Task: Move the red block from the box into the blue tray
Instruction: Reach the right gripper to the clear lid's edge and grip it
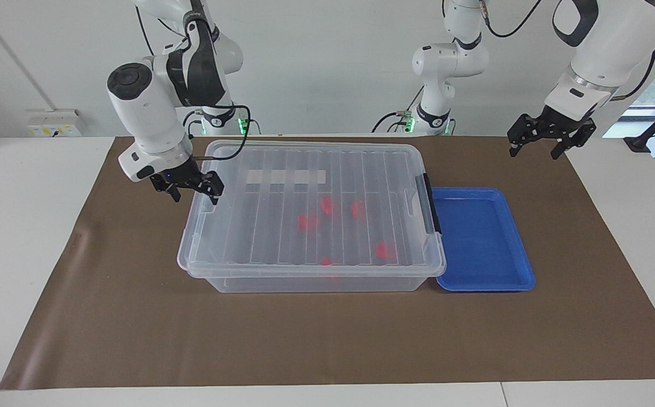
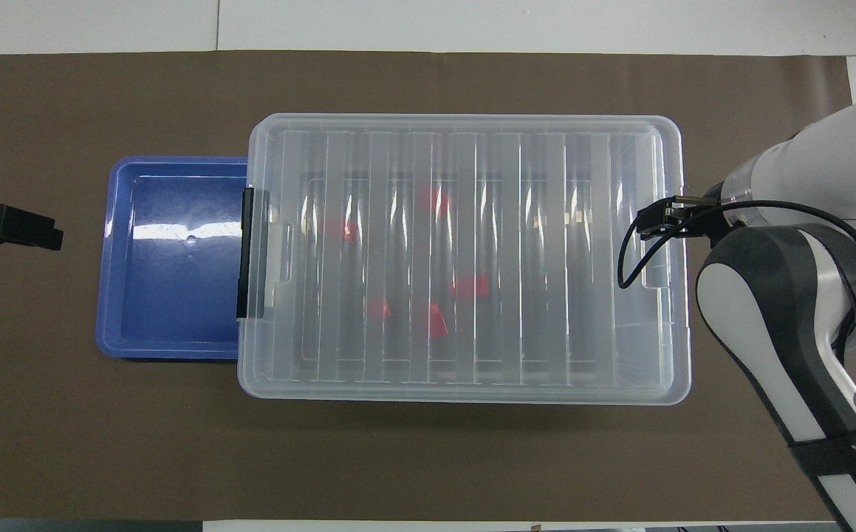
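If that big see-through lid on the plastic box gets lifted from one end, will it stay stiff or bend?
The lid would probably flex a little: it looks thin and wide. Its ribs should keep it from flopping. It seems light, being clear plastic, and likely slippery for the right hand over its end.

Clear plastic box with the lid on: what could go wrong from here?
1. The ribbed lid covers the red blocks; none can be reached until it comes off.
2. The open right gripper is at the lid's end; a one-ended lift may drag the clear plastic box.
3. The shallow blue plastic tray sits beside the black latch; a shifting box could push it.
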Tool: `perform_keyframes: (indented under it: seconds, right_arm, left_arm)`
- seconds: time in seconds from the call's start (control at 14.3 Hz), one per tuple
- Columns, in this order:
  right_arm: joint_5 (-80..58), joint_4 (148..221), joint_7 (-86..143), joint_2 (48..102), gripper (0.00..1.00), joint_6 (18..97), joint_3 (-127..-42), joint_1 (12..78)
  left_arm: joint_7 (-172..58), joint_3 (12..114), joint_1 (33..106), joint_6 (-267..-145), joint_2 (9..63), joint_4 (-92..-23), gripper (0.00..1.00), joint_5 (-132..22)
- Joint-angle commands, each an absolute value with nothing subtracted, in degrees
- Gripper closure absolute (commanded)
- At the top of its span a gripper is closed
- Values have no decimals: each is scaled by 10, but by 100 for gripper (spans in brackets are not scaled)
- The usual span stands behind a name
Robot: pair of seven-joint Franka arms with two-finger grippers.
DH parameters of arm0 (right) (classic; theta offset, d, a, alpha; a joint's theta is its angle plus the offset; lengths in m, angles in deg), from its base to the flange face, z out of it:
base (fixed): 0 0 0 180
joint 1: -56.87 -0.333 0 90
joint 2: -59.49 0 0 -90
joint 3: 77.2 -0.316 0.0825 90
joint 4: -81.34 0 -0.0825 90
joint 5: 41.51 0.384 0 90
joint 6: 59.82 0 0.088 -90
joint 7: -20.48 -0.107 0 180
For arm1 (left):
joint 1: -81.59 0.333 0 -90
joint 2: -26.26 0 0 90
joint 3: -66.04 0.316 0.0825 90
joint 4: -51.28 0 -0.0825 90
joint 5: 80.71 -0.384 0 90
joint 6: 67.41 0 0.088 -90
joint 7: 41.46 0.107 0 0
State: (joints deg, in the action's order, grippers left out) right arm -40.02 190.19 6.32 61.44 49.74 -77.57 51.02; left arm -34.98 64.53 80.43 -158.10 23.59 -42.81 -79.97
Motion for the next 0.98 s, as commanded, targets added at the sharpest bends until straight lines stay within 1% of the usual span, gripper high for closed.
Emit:
perform_keyframes:
  seconds: [0.0, 0.7, 0.91]
  right_arm:
    - [-389, 1939, 86, 590, 0, 505, -778, 533]
    - [-390, 1981, 94, 574, 0, 531, -777, 540]
    - [-391, 1982, 119, 574, 0, 532, -777, 558]
  left_arm:
    - [-343, 645, 806, -1586, 221, -444, 0, -811]
    - [-343, 645, 806, -1586, 221, -444, 0, -811]
    - [-343, 645, 806, -1587, 221, -444, 0, -811]
